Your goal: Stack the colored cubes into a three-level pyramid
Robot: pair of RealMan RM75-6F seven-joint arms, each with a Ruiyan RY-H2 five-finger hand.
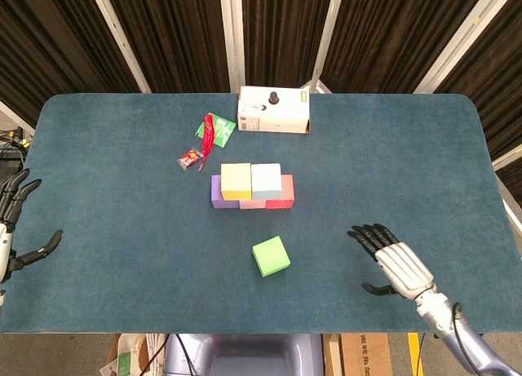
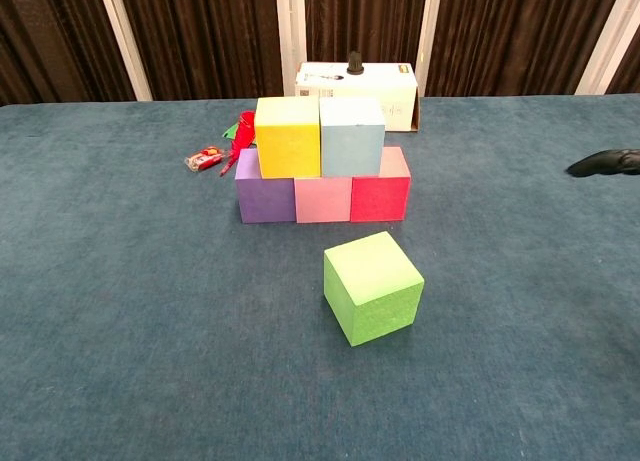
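Sitting behind stack: white box point(image 1: 274, 110), red wrappers point(image 1: 210, 132); both hands point(image 1: 397, 266) empty, fingers spread.

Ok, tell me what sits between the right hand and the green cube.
Nothing: in the head view, only bare blue tabletop separates the right hand from the green cube.

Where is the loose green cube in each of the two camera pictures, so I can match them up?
Head view: the green cube lies below the middle of the picture, on the table in front of the stacked cubes.
Chest view: the green cube sits near the centre, large, just in front of the stack.
Shared landmark: the pink cube, in the middle of the stack's bottom row, lies just behind it in both.
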